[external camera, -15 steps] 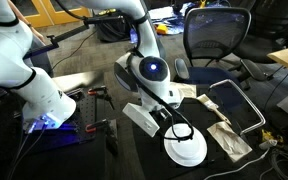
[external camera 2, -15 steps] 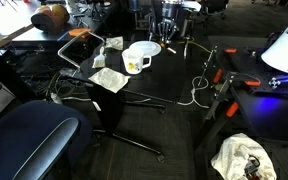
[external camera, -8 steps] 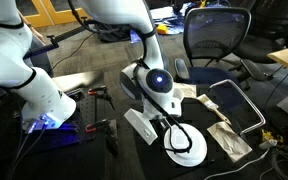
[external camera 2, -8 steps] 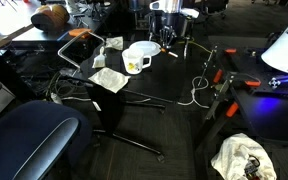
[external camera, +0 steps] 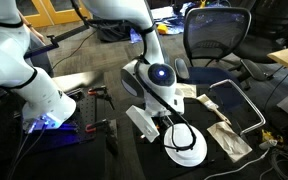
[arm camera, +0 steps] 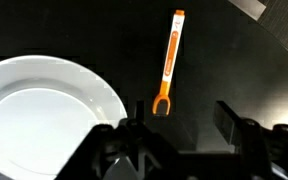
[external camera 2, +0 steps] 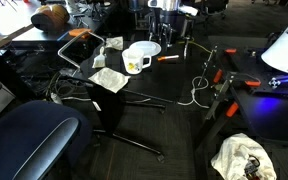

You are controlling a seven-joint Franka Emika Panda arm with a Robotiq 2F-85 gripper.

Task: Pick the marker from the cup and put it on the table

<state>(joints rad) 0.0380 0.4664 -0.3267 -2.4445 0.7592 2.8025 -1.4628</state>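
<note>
On the black table, just beside the white plate, the orange marker lies flat, out of the cup. Directly above it the claw hangs spread wide and empty; by my judgement the placing is done

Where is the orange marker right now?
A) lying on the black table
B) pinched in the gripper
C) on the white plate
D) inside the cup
A: in the wrist view the marker lies flat on the table, beside the plate, and the gripper is open with nothing in it.
</note>
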